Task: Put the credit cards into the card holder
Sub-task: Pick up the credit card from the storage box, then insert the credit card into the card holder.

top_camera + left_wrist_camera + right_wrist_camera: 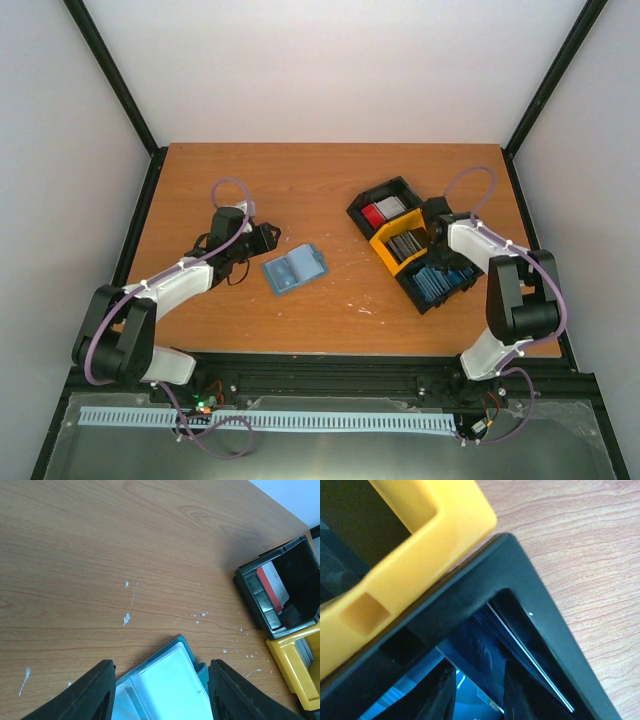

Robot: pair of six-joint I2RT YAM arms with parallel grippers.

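Observation:
The card holder (pixel 295 268) lies spread open on the table, blue-grey with clear pockets. In the left wrist view the card holder (pixel 172 687) sits between my left gripper's (pixel 162 700) two black fingers, which stand wide apart on either side of it. My left gripper (pixel 262 240) is open. Red credit cards (pixel 381 213) stand in the tray's far black bin, where the red credit cards (pixel 274 584) also show. My right gripper (pixel 443 262) reaches into the near black bin. Its jaws (pixel 479 700) stand slightly apart over the blue cards (pixel 470 700), clamping nothing that I can see.
The three-bin tray (pixel 372 240) stands right of centre: black with red cards, yellow (pixel 385 255) with grey cards (pixel 405 243), black with blue cards (pixel 437 283). The yellow bin's wall (pixel 420 550) is close beside my right fingers. White specks (pixel 126 618) dot the wood.

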